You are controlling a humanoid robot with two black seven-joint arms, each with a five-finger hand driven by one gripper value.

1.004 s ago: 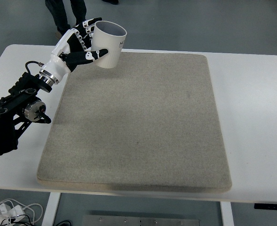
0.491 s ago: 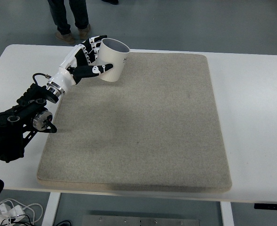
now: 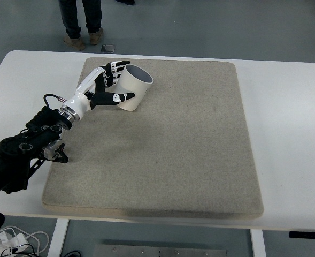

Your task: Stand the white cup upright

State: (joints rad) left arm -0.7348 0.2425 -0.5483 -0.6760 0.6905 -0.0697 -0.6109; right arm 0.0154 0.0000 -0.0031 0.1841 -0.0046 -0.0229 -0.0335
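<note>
A white cup (image 3: 133,88) with a dark inside sits tilted at the far left of the grey mat (image 3: 162,139), its open mouth facing up and to the right. My left hand (image 3: 106,85) is shut on the cup, fingers wrapped behind it and the thumb across its front. The cup's base is low over the mat; I cannot tell whether it touches. The right arm is out of view.
The mat lies on a white table (image 3: 291,118). A person's legs and shoes (image 3: 81,24) stand beyond the table's far edge. A small dark object (image 3: 108,48) lies on the floor there. Cables (image 3: 10,238) hang below the near left corner.
My left hand has carried the cup down, from above the mat's far left corner to low over the mat. The arm has come down.
</note>
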